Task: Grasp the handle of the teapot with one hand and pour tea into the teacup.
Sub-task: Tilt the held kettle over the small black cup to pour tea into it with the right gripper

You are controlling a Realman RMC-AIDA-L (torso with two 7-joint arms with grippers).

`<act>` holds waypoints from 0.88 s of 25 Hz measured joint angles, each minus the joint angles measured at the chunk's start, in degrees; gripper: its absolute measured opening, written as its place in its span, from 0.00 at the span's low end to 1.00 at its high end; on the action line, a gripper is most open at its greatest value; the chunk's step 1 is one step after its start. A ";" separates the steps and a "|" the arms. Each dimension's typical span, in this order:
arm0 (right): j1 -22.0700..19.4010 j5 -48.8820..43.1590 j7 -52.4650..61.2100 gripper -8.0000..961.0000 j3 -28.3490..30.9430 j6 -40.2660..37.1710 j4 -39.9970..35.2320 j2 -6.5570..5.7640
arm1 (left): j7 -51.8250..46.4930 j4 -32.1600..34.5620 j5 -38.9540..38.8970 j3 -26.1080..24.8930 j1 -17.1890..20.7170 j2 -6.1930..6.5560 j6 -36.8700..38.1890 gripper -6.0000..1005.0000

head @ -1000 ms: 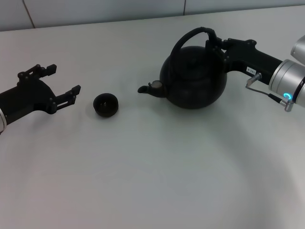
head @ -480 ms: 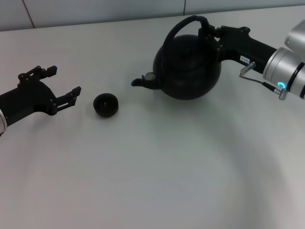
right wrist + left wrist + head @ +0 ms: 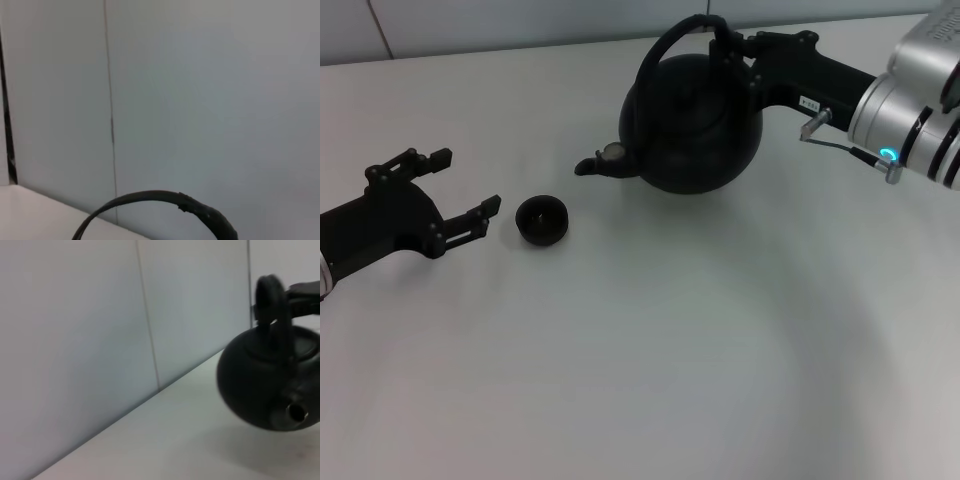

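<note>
Right claw (image 3: 732,42) gripping the handle (image 3: 672,38), teapot (image 3: 692,122) hanging clear of the worktop (image 3: 650,340) (shadow beneath), spout facing the teacup (image 3: 541,219), left claw (image 3: 445,192) sitting wide just beside it.

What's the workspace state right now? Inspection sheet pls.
Surface: white table.
Job's things: black teapot hangs above the table, spout aimed toward the teacup; cup upright on the table.
Clutter: nothing seen.
Grippers: right gripper shut on the handle; left gripper open beside the teacup, not touching it.
Cables: thin wire loop on the right wrist.
Surroundings: pale panelled wall.
</note>
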 joint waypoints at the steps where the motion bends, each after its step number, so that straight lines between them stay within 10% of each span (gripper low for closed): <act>1: 0.28 -0.50 -0.02 0.15 -0.05 0.14 -0.06 -0.01 | 0.00 0.61 0.11 0.00 0.54 0.03 1.03 0.80; 22: 3.83 -7.19 -0.04 0.15 -0.06 3.64 -0.75 0.04 | -1.08 9.10 0.82 -2.33 8.94 0.66 21.42 0.80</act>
